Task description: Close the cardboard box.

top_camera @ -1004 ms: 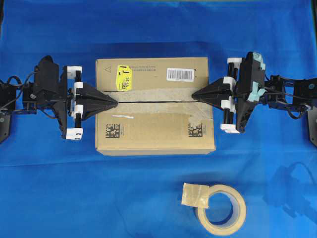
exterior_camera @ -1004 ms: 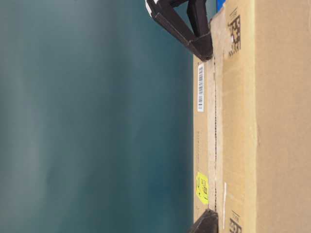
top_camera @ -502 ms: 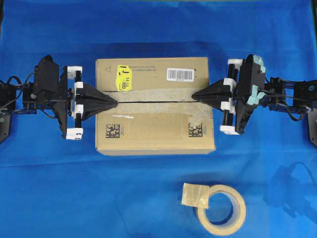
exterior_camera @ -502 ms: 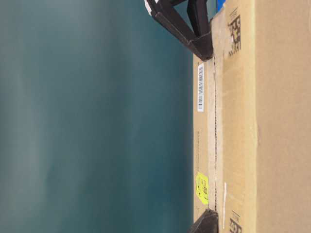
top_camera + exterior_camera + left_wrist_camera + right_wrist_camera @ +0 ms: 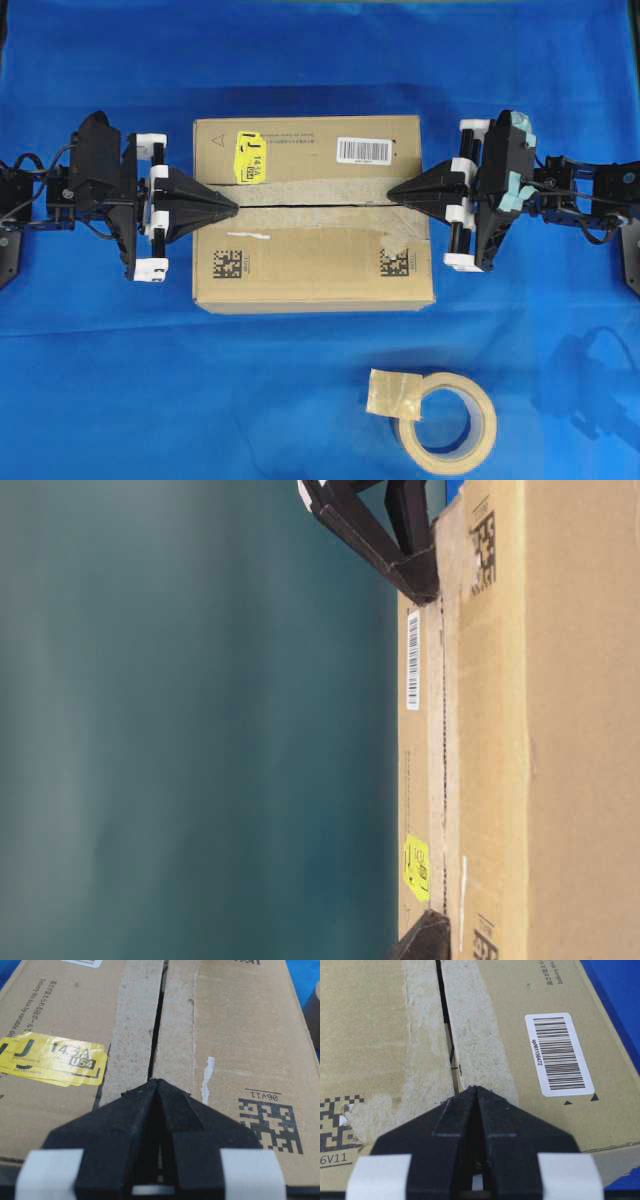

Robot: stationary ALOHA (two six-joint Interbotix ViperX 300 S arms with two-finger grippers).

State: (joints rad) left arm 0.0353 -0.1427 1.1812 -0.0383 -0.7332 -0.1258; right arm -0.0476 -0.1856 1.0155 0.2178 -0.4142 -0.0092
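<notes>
While the table-level view is turned on its side and mostly filled by a blank teal backdrop, it catches only one side and the top edge of the cardboard box (image 5: pixel 520 740), with both gripper tips in view and the rest of the grippers cut off at the frame edges. Whether the tips actually press on the cardboard cannot be told from any view.

Overhead, the cardboard box (image 5: pixel 313 213) sits mid-desk on the blue cloth (image 5: pixel 150 380), its top flaps down flat, with a thin dark seam between them along a strip of torn old tape. A yellow sticker (image 5: pixel 250 157) and a white barcode label (image 5: pixel 364 150) mark the far flap (data-matrix codes print the near one). The left gripper (image 5: pixel 232 208) is pinched closed at the seam's left end; the right gripper (image 5: pixel 392 191) is likewise closed at the right end. A beige tape roll (image 5: pixel 447 422) lies well apart, near the desk's front.
</notes>
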